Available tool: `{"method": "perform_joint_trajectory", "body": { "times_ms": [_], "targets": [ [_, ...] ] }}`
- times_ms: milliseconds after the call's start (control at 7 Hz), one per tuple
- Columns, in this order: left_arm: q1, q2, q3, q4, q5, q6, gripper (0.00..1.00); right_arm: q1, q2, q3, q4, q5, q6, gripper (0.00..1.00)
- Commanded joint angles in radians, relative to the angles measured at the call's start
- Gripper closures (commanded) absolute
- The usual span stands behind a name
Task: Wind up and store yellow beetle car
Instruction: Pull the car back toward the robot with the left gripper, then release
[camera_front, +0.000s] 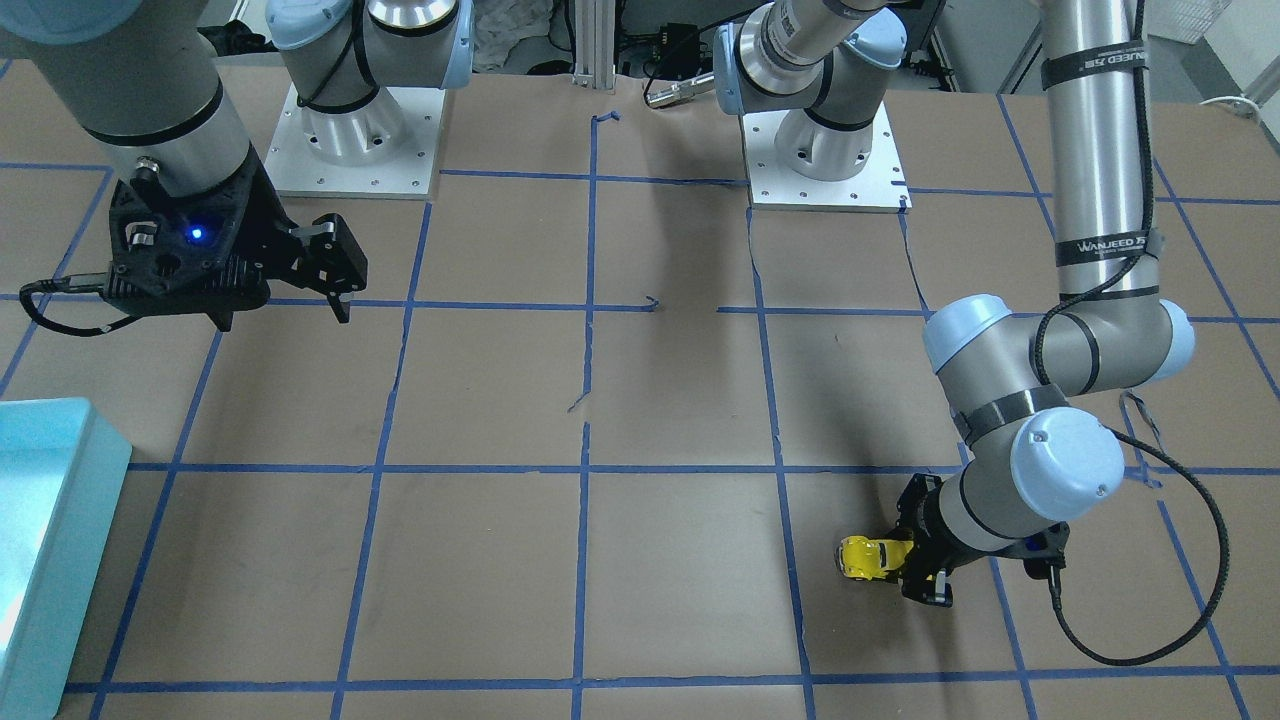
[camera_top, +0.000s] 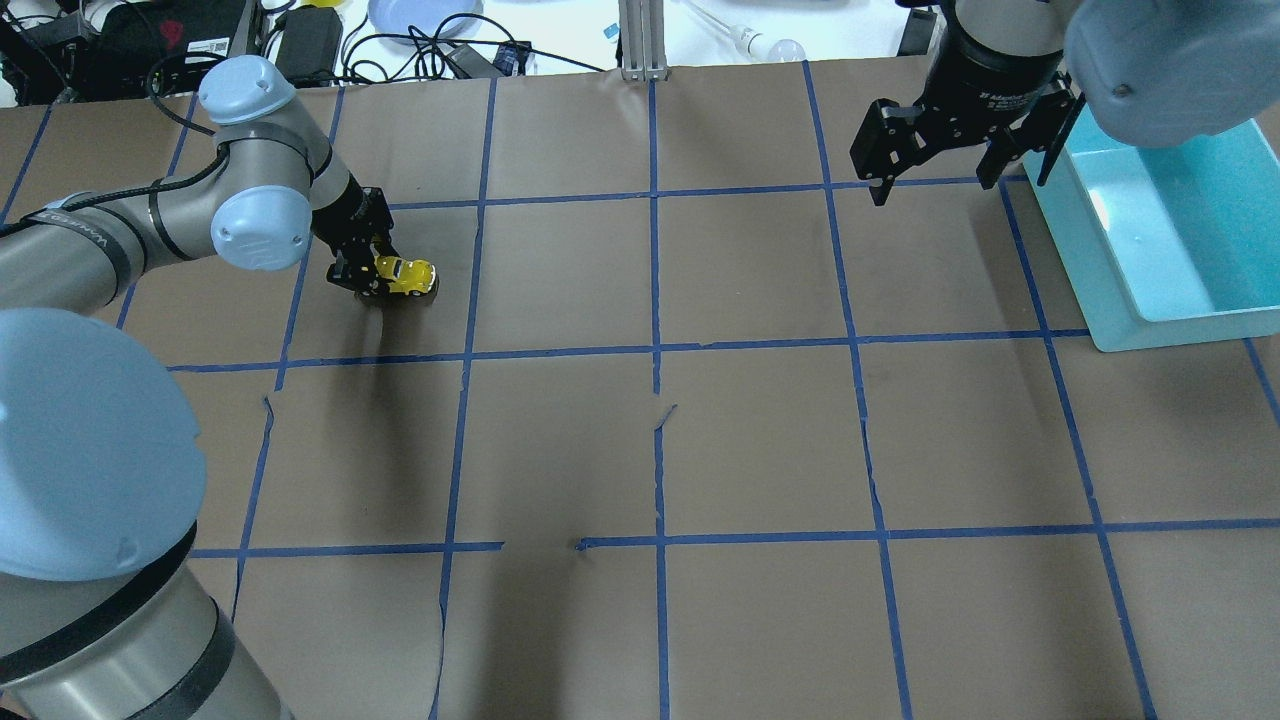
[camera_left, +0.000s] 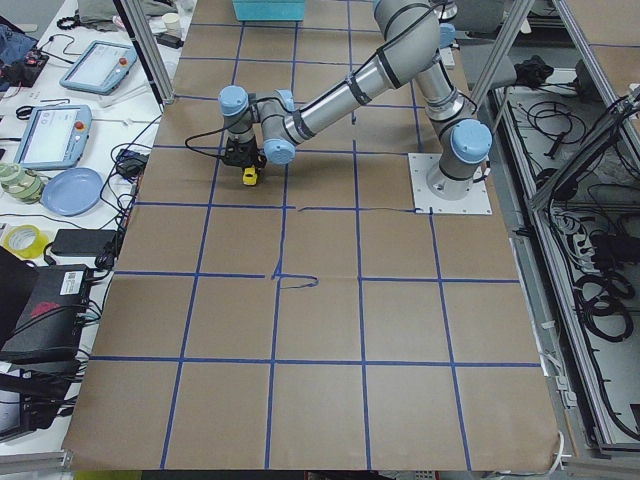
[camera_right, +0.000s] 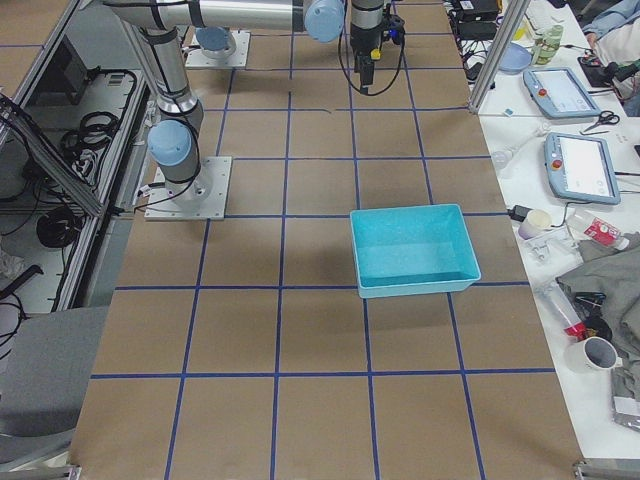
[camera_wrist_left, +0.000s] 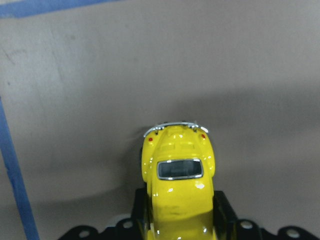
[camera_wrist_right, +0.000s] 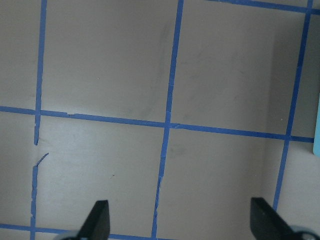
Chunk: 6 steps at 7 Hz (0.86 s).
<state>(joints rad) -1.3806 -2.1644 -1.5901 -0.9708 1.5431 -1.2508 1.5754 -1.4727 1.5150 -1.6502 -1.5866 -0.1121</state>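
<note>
The yellow beetle car (camera_top: 407, 276) sits low on the brown paper at the table's far left. My left gripper (camera_top: 370, 272) is shut on the car's sides; it shows too in the front-facing view (camera_front: 905, 560) with the car (camera_front: 866, 556) sticking out. In the left wrist view the car (camera_wrist_left: 177, 175) fills the lower centre, its rear window and bumper pointing away, between black fingers (camera_wrist_left: 225, 212). My right gripper (camera_top: 955, 170) hangs open and empty above the table near the teal bin (camera_top: 1170, 240); its fingertips (camera_wrist_right: 97, 220) show spread wide in the right wrist view.
The teal bin (camera_front: 50, 540) stands at the table's far right edge and looks empty (camera_right: 412, 250). Blue tape lines grid the brown paper (camera_top: 660, 400). Both arm bases (camera_front: 825, 150) stand at the robot side. Tablets, tape and cables lie beyond the far edge (camera_left: 60, 140).
</note>
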Motion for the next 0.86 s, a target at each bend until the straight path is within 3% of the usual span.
{"method": "perform_joint_trajectory", "body": {
  "times_ms": [0,714],
  "targets": [
    [0.024,0.000,-0.001,0.001,0.022,0.001,1.00,0.000,0.000,0.001,0.001,0.000,0.000,0.00],
    [0.104,-0.002,-0.002,0.018,0.022,0.077,1.00,0.000,0.000,-0.001,-0.005,0.000,0.000,0.00]
  ]
}}
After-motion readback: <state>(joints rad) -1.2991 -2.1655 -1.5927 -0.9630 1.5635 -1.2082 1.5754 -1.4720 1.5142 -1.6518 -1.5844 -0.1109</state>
